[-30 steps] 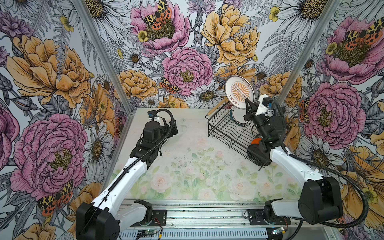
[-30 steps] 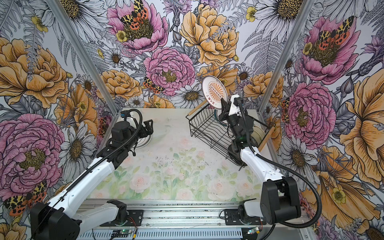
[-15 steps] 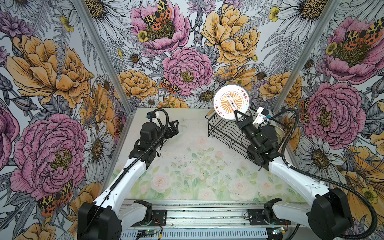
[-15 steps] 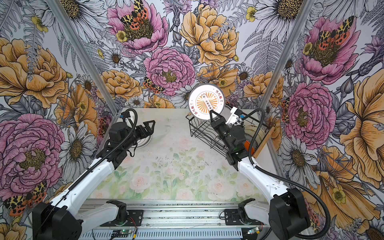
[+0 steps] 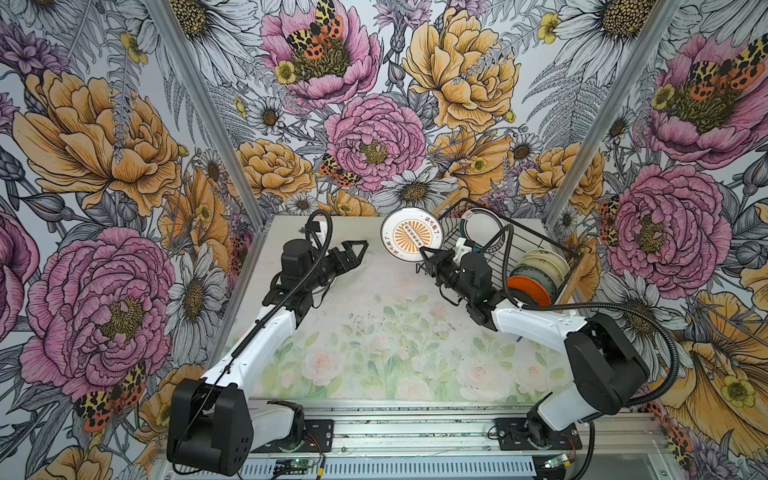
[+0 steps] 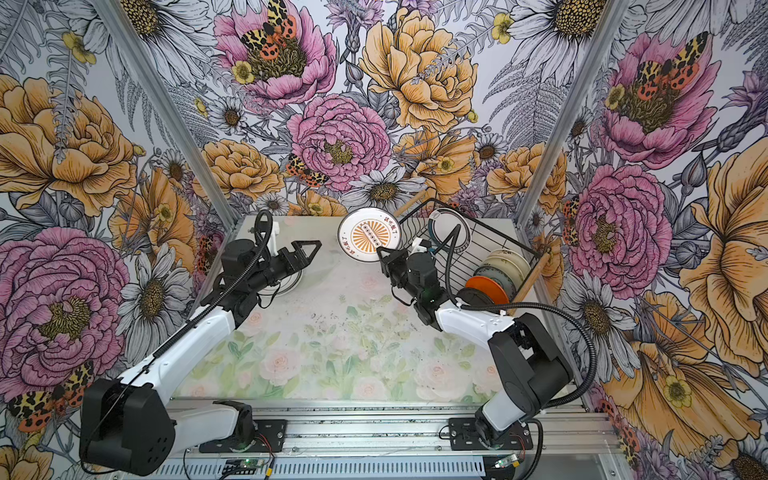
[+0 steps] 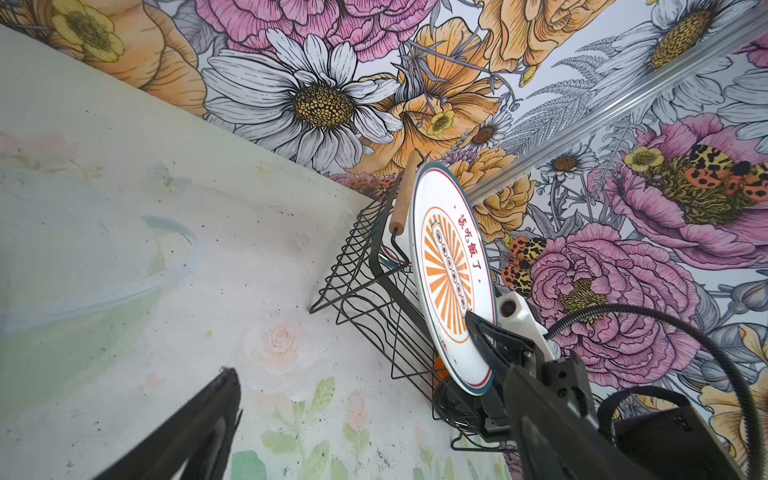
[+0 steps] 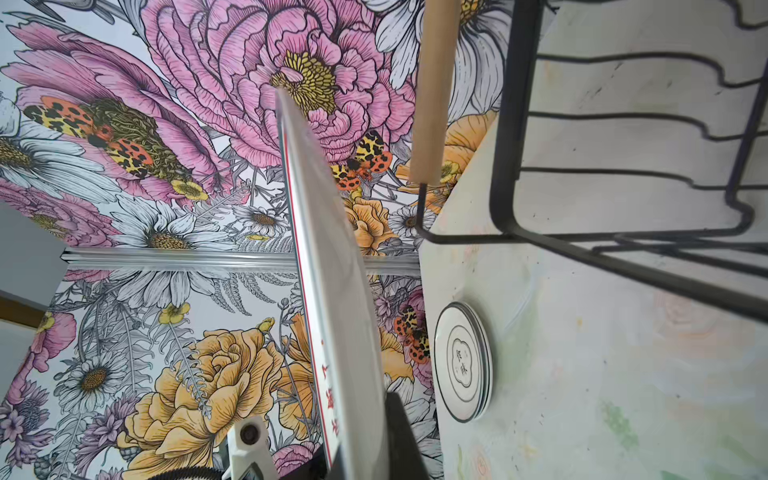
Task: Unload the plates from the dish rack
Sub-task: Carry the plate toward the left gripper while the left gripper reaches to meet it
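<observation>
Floral wallpaper [image 5: 374, 137] of pink peonies, orange blooms and daisies lines the walls around a table [image 5: 374, 332] with a pale rose print. At the far right of the table sits the dish rack [image 5: 540, 242] [image 6: 498, 235] [image 7: 357, 270] [image 8: 503, 166], a black wire basket with a wooden handle [image 5: 444, 205] [image 8: 432, 91] at each end. The right arm [image 5: 536, 324] [image 6: 473, 322] reaches toward the rack's near-left end, and its jaws are pinching the lower rim of the sunburst plate [image 5: 411, 237] [image 6: 369, 235] [image 7: 451, 282] [image 8: 332, 291]. This plate stands on edge in the air, just beside the rack and clear of its wires, with its orange-rayed face turned toward both top views. Inside the rack, a white plate with a dark rim [image 5: 482, 226] [image 6: 446, 226] stands upright near the far end. A row of cream plates [image 5: 540, 266] [image 6: 505, 262] and an orange plate [image 5: 530, 286] [image 6: 488, 286] lean together at the near end. The left arm [image 5: 270, 332] [image 6: 187, 345] stretches over the table's far left, its jaws spread wide and empty, pointing toward the held plate but well apart from it. Under that arm a small stack of white plates [image 8: 463, 365] [image 6: 291, 284] lies flat on the table.
</observation>
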You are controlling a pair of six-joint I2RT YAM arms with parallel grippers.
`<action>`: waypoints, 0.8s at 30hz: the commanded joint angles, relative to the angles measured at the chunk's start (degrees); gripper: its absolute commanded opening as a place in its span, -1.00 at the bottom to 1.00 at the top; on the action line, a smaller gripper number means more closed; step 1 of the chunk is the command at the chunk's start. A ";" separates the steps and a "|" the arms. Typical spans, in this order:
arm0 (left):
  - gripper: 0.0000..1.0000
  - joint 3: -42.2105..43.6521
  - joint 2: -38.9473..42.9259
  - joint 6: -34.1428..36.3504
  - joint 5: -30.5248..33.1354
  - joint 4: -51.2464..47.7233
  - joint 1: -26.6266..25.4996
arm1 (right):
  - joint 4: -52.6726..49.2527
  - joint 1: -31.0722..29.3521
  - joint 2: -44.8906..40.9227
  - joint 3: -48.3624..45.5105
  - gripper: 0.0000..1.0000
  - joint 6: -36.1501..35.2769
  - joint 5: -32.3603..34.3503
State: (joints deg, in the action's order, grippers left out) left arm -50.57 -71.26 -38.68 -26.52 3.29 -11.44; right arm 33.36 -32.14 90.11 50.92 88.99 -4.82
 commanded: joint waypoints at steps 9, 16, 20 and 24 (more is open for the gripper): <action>0.92 -3.19 -4.68 -3.97 -7.76 7.43 0.66 | 8.01 -2.02 5.95 7.11 -1.00 3.14 -4.37; 0.78 -5.01 -8.18 -5.88 -9.01 10.86 0.83 | 9.08 -2.65 8.37 8.91 -1.00 3.12 -6.26; 0.51 -6.67 -10.91 -7.42 -10.39 12.63 1.03 | 7.83 -3.14 8.61 10.04 -1.00 1.46 -6.65; 0.04 -8.16 -12.63 -8.34 -11.34 12.58 1.00 | 7.00 -3.96 8.24 9.73 -1.00 -0.28 -5.04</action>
State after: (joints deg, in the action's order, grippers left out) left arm -56.62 -83.22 -46.28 -35.35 13.65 -10.96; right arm 37.15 -35.29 99.02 58.52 91.11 -10.35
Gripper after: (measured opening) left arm 0.537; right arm 0.087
